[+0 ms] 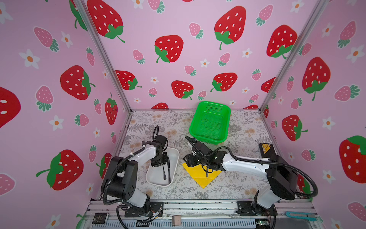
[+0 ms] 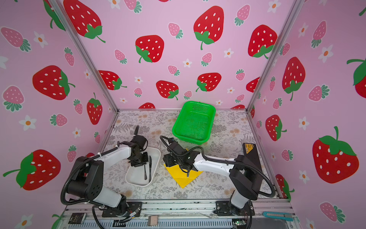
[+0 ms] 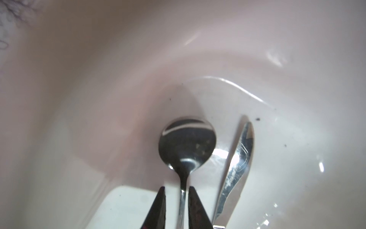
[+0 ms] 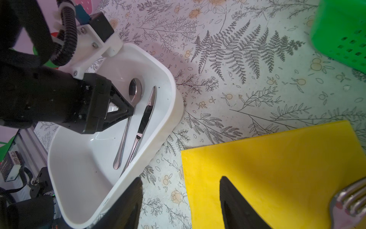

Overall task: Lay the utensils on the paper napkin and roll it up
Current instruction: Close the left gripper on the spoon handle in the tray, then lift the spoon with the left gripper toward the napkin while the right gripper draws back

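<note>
A white tray (image 1: 175, 156) holds a silver spoon (image 3: 187, 142) and a knife (image 3: 237, 164) lying side by side. My left gripper (image 3: 177, 188) is down in the tray, and its jaws stand slightly apart on either side of the spoon's neck. From the right wrist view, the spoon (image 4: 135, 91) and knife (image 4: 146, 115) both rest on the tray floor. The yellow paper napkin (image 1: 196, 174) lies flat to the right of the tray. A fork (image 4: 350, 200) lies on it. My right gripper (image 4: 181, 178) hovers open and empty over the napkin's edge nearest the tray.
A green mesh basket (image 1: 211, 121) stands at the back, right of centre. A black box with a yellow label (image 1: 266, 148) sits by the right wall. A blue cutter (image 1: 301, 215) lies on the front rail. Pink walls close in three sides.
</note>
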Tool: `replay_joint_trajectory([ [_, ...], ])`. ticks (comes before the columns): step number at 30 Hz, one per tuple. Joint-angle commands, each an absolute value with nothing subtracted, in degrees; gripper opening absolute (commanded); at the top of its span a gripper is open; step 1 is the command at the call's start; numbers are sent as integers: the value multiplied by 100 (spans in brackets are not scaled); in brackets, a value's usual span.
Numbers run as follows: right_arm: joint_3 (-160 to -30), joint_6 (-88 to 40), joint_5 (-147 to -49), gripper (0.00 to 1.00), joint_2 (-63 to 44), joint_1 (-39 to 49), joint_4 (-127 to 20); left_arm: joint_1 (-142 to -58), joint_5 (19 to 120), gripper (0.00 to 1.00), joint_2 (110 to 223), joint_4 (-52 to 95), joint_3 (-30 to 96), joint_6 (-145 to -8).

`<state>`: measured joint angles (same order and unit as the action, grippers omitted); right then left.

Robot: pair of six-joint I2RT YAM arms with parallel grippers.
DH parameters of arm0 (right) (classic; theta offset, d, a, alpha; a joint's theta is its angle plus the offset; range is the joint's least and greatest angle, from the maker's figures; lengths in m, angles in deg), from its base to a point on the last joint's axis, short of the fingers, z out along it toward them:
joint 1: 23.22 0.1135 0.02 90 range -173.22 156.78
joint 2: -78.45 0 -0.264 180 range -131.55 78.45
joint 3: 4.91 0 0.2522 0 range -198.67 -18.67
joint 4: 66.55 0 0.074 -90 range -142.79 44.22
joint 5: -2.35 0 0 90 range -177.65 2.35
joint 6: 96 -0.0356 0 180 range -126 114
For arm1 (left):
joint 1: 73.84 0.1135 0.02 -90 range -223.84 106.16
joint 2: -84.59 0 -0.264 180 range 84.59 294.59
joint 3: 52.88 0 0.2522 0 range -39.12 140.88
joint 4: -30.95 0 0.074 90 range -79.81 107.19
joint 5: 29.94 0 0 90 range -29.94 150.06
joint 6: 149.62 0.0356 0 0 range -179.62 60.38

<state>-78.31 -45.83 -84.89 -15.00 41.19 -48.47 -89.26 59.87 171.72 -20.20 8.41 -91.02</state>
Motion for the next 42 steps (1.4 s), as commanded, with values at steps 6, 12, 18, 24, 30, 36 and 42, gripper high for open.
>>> replay_joint_trajectory([
  [6,-7705,-4656,-8412,64,-1322,4148,-4833,-9189,5558,38,16455,-1885,430,-9353],
  [12,-7649,-4691,-8442,64,-1312,4149,-4847,-9182,5548,38,16664,-1865,375,-9411],
  [18,-7599,-4738,-8438,64,-1313,4148,-4875,-9181,5643,33,16964,-1659,372,-9316],
  [24,-7563,-4774,-8473,64,-1337,4147,-4909,-9194,5682,19,17264,-1660,386,-9292],
  [30,-7527,-4725,-8421,64,-1309,4147,-4908,-9194,5750,17,17488,-1641,504,-9241],
  [36,-7495,-4704,-8391,64,-1253,4138,-4874,-9189,5788,7,17576,-1708,573,-9213],
  [42,-7485,-4722,-8298,64,-1143,4123,-4839,-9194,5755,0,17199,-1986,706,-9190],
])
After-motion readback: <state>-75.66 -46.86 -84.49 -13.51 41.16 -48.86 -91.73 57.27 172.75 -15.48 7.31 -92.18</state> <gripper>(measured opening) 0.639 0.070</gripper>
